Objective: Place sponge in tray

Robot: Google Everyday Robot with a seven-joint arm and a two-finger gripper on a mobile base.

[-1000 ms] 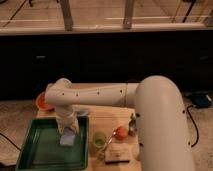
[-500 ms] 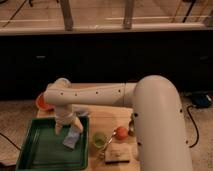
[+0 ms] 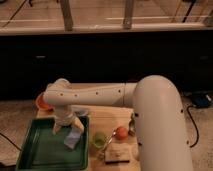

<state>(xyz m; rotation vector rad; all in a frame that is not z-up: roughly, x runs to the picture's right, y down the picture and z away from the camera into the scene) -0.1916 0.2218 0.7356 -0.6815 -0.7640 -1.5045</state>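
The pale blue sponge (image 3: 72,138) lies tilted inside the dark green tray (image 3: 35,150), near the tray's right rim. My gripper (image 3: 68,127) hangs just above the sponge at the tray's back right. Its two fingers are spread apart and hold nothing. The white arm reaches in from the right and covers the table behind the tray.
A round orange dish (image 3: 42,102) sits behind the tray at the left. A small green cup (image 3: 99,139), an orange ball (image 3: 121,133) and a tan block with a dark mark (image 3: 119,154) lie right of the tray. A dark cabinet stands behind the table.
The sponge has left the gripper, tipped over and slid right in the tray. The gripper has opened.
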